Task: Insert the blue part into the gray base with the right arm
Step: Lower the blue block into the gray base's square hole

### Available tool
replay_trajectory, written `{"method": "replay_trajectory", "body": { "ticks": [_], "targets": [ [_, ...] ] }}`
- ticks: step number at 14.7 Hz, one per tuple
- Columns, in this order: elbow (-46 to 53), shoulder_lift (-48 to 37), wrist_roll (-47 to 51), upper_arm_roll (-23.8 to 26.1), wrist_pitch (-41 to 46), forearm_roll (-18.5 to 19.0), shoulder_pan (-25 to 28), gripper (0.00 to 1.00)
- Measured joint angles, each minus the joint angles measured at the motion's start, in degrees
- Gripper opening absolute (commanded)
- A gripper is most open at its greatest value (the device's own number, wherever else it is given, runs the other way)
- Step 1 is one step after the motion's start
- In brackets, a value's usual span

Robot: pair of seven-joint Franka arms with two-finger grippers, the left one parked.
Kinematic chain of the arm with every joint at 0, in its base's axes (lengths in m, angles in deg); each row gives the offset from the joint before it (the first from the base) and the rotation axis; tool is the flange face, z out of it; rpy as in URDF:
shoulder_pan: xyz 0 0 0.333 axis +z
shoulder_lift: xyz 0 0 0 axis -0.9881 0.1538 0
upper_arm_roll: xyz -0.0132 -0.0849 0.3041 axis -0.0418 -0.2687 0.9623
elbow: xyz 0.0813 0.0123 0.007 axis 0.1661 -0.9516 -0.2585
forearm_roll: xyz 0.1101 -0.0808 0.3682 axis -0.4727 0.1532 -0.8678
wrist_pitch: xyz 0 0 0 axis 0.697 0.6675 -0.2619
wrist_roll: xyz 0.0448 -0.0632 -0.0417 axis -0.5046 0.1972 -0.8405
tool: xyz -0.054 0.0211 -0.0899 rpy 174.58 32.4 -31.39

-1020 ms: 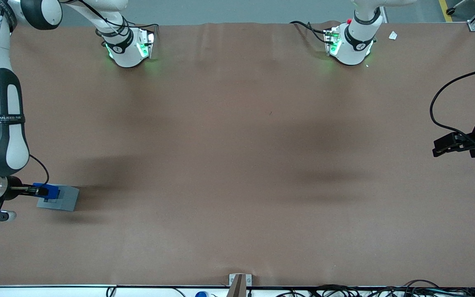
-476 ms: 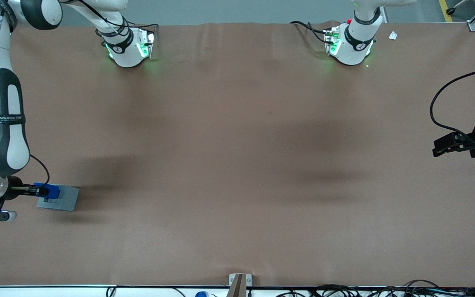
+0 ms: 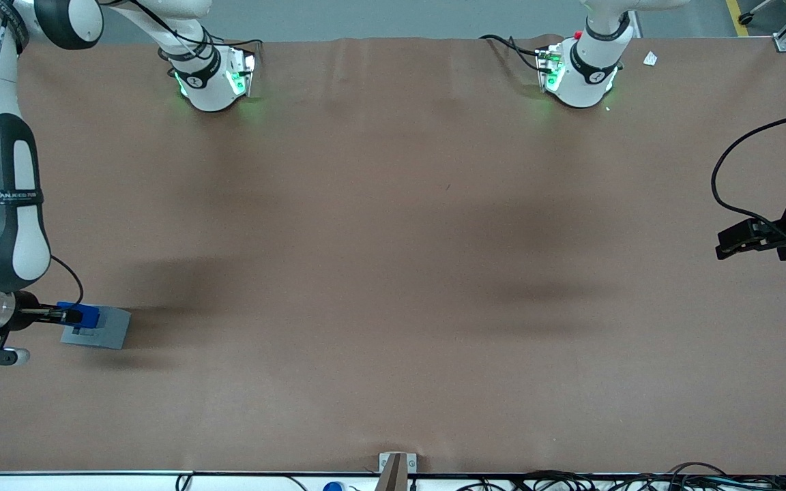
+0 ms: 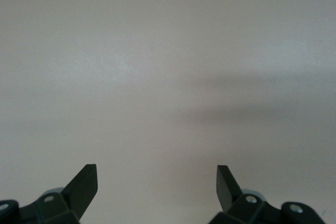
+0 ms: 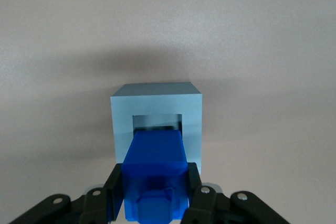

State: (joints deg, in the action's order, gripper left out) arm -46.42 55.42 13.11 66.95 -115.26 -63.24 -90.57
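Nearest the front camera, toward the working arm's end of the brown worktop, the gray base lay flat with its square recess facing up. The gripper of the right arm hung low over the base, its fingers clenched on the two sides of the blue part. In the right wrist view, the blue part sat between the black fingers with its raised nub toward the camera, and its lower end met the recess of the gray base; a strip of the recess showed open just past it. I could not tell whether the part was fully seated. Farther from the front camera, two white arm pedestals stood at the worktop's edge with green lights.
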Motion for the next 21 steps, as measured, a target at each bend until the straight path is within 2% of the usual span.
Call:
{"method": "replay_trajectory", "body": {
  "ticks": [21],
  "targets": [
    [1.4, 1.0, 0.0, 0.1, -0.5, 0.0, 0.0, 0.0]
  ]
}}
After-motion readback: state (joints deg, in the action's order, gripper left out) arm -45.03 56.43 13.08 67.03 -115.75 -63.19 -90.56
